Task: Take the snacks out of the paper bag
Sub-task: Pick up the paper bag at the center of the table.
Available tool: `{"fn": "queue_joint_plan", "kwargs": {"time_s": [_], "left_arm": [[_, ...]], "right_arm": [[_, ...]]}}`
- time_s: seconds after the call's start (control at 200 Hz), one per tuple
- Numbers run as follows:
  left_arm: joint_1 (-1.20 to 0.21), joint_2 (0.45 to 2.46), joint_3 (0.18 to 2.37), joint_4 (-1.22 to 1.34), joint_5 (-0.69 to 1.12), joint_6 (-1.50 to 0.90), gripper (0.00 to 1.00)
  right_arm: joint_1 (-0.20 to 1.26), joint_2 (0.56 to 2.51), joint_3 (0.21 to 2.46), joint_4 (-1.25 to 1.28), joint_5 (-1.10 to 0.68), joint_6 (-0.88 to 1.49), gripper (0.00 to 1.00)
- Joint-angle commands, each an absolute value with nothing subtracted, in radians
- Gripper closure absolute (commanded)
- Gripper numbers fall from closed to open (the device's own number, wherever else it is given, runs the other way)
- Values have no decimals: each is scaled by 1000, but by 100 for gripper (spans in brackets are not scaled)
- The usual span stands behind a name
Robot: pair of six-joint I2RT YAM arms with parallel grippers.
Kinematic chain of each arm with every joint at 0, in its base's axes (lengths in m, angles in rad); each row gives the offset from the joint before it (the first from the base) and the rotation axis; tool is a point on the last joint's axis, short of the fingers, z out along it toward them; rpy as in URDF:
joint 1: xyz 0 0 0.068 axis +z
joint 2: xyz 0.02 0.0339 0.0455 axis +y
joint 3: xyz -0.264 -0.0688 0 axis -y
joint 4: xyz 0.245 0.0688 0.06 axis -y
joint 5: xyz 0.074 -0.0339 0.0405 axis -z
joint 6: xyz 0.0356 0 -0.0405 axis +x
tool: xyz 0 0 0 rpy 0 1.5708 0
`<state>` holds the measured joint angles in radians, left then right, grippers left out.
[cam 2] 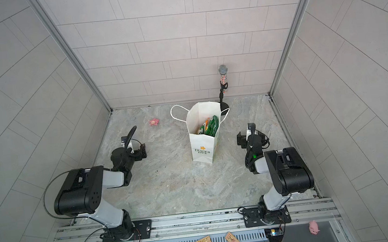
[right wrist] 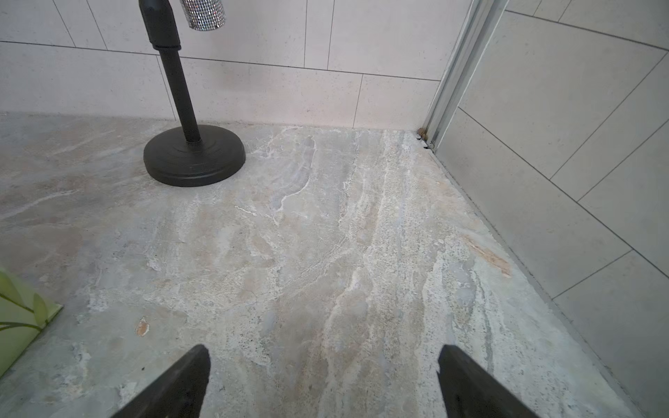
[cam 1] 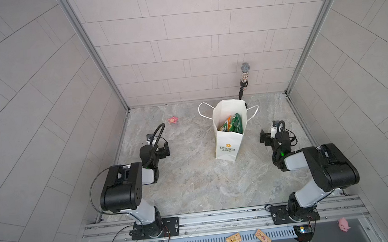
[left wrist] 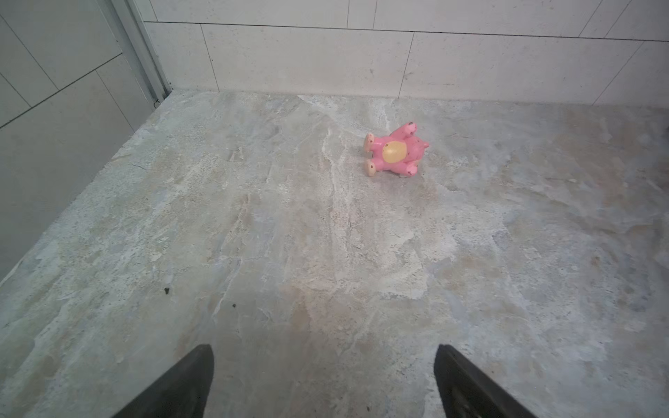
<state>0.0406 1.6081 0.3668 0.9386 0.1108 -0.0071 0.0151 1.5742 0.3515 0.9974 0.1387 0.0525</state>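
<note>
Right at the start of this one, I reckon: nothing is out yet. The marble table (cam 1: 194, 187) has the paper bag (cam 1: 227, 145) standing upright with its mouth open, and I'll place everything off that. The microphone stand (cam 1: 245, 80) sits just behind the bag, its base partly hidden by the bag's rim. The left gripper (left wrist: 323, 349) hangs well apart from the bag on the robot's left, jaws spread wide with nothing between them, only bare table. The right gripper (right wrist: 323, 349) is nearer the bag on the other side, also gaping and empty. The snacks (cam 1: 233, 123) are all down inside the bag: a dark green crisp packet (cam 1: 236, 122) stands tallest, its top just below the rim, with small orange and green packets (cam 1: 226, 124) tucked beside it. A pink pig toy (cam 1: 173, 120) lies on its back well off to the bag's left, not part of the job. Next up, I'd guess one arm has to rise above the bag's mouth and drop straight in for the crisp packet's top edge. The bag looks light and tippy, so the other arm steadying it seems smart.
</note>
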Motion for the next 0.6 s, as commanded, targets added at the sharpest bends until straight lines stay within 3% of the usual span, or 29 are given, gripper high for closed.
{"fn": "queue_joint_plan", "kwargs": {"time_s": [0.0, 0.595], "left_arm": [[34, 1586, 387, 943, 88, -8, 0], [31, 1589, 390, 939, 84, -8, 0]], "right_arm": [[21, 1575, 350, 996, 139, 40, 1], [22, 1576, 352, 994, 139, 41, 1]]}}
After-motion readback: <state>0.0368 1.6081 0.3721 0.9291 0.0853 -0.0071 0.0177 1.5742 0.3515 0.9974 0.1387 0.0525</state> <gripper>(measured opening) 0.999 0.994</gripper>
